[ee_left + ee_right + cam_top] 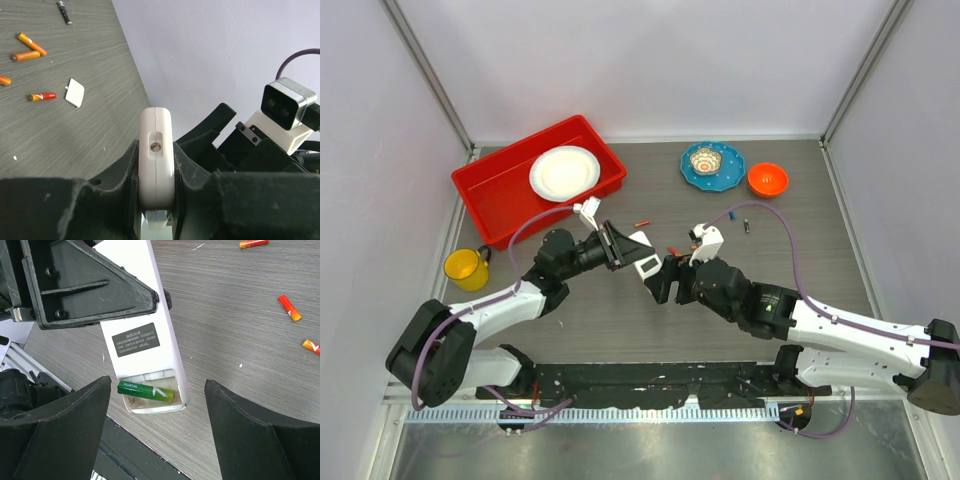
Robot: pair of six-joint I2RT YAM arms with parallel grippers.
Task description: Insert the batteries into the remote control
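My left gripper (620,245) is shut on the remote control (645,262) and holds it off the table, back side up. Seen edge-on, the remote (156,150) sits clamped between the left fingers (115,175). Its battery bay is uncovered, and a green battery (146,391) lies slightly askew in it. My right gripper (157,390) hovers over that end of the remote (145,347), open, with a finger (75,420) well out on either side. Loose batteries (31,44) (289,308) lie on the table, and the small white cover (75,92) rests among them.
A red tray (490,190) holding a white plate (564,172) stands at the back left, with a yellow cup (468,268) near it. At the back right there is a blue plate (730,165) with a small bowl on it, and beside it an orange bowl (767,179).
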